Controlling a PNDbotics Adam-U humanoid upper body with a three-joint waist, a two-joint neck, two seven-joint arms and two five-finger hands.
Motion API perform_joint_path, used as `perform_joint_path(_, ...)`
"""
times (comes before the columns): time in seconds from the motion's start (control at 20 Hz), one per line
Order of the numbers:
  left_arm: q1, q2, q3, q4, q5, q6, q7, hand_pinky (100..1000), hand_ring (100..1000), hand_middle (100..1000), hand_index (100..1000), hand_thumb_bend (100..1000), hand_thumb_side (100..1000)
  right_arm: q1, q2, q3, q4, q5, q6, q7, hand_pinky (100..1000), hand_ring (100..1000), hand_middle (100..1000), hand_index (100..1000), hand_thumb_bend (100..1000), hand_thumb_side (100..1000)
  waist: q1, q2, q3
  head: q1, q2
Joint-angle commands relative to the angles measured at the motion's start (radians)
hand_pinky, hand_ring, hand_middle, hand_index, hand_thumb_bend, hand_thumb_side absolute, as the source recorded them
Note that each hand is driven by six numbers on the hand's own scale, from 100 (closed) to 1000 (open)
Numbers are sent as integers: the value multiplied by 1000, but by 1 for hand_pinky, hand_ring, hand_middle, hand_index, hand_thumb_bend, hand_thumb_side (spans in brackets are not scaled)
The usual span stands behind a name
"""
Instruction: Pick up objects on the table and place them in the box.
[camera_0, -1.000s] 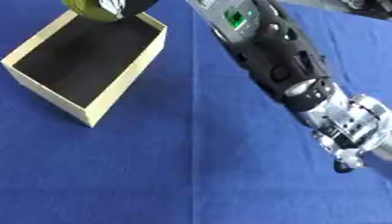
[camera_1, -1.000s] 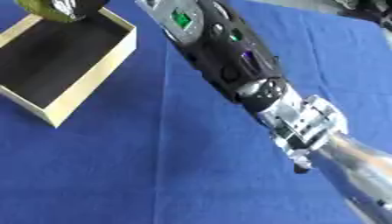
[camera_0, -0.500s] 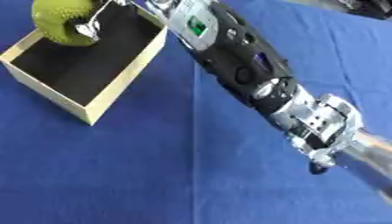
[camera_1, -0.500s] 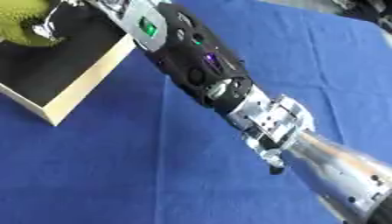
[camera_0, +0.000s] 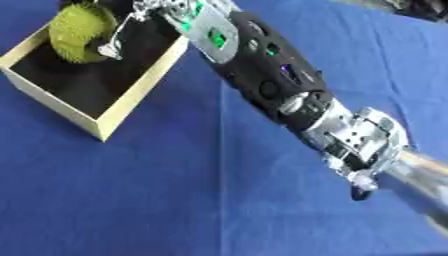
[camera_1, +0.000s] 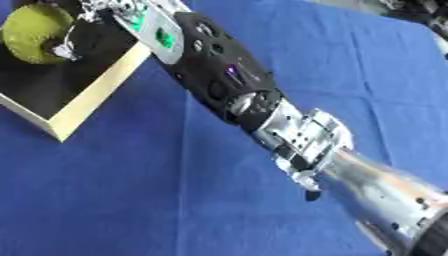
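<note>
Blue cloth covers the table. We see our right hand over the open box at the table's far left corner, fingers curled round a yellow-green spiky ball held above its dark inside.

Box sat at far left on the table; round object apparently over its far end, right hand just beside.
</note>
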Motion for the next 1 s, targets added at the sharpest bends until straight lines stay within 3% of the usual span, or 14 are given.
perform_joint_path(0.05, -6, 26, 9, -14, 0, -3, 0, 742, 524, 594, 579, 300, 219, -14, -17, -22, -14, 23, 9, -6, 836, 854, 790, 878, 227, 245, 17, -18, -1, -4, 10)
perform_joint_path(0.4, -2, 25, 10, -14, -3, -1, 3, 742, 524, 594, 579, 303, 218, -2, -30, -47, -52, 0, 29, -7, 864, 872, 807, 901, 177, 341, 23, -21, -6, -1, 13)
perform_joint_path(0.6, 3, 25, 12, -14, -5, 0, 5, 741, 524, 593, 579, 305, 215, 5, -48, -61, -110, -49, 42, -21, 858, 861, 797, 896, 162, 307, 28, -25, -11, 3, 17)
perform_joint_path(0.8, 15, 26, 16, -14, -10, 1, 10, 741, 525, 593, 580, 308, 213, 21, -101, -107, -236, -119, 84, -65, 820, 814, 753, 885, 106, 225, 34, -33, -24, 16, 23)
perform_joint_path(1.0, 37, 30, 25, -14, -19, 4, 21, 742, 524, 593, 579, 305, 215, 97, -242, -179, -455, -226, 179, -168, 785, 778, 719, 878, 100, 145, 39, -42, -44, 48, 30)
